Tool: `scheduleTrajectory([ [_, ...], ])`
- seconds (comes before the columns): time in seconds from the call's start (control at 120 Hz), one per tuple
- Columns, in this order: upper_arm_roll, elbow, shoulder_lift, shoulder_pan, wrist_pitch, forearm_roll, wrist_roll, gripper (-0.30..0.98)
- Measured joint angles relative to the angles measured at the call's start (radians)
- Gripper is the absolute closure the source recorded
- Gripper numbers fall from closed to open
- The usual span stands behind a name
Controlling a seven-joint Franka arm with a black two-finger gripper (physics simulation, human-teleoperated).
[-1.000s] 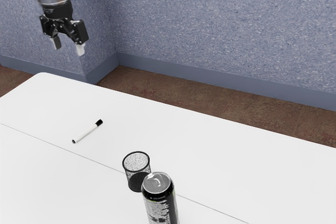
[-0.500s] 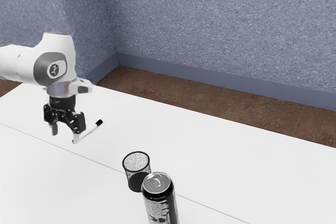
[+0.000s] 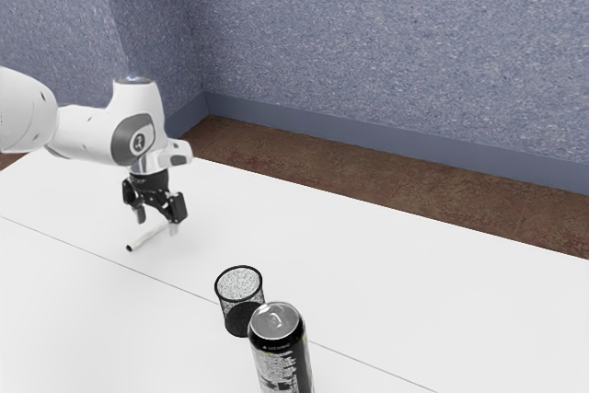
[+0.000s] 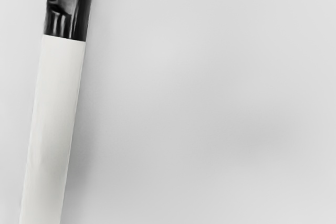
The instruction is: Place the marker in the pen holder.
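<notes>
Gripper (image 3: 156, 225), 2 fingers apart, has shifted over the marker (image 3: 145, 238), white table (image 3: 396, 283) below, blue wall (image 3: 386, 43) beyond.

Can pass along the table's (image 3: 442, 235) far edge in the exterior view; farther in from that edge, meets the pen holder (image 3: 236, 316), then the drink can (image 3: 279, 354) close by it.

Exterior view: dark can (image 3: 281, 356) (silver-topped, upright) stands at six o'clock on white table (image 3: 414, 301); brown floor (image 3: 414, 186) toward three, speckled blue-grey wall (image 3: 368, 34) at twelve, baseboard (image 3: 368, 135) along its foot.
</notes>
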Motion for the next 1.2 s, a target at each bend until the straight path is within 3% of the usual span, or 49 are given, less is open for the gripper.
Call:
scheduleTrajectory([
  [0.5,-0.007,0.179,0.166,0.049,0.059,-0.012,0.148,0.01],
  [0.917,-0.007,0.178,0.174,0.065,0.060,-0.042,0.211,0.42],
  [1.2,-0.007,0.182,0.192,0.065,0.061,-0.048,0.234,0.58],
])
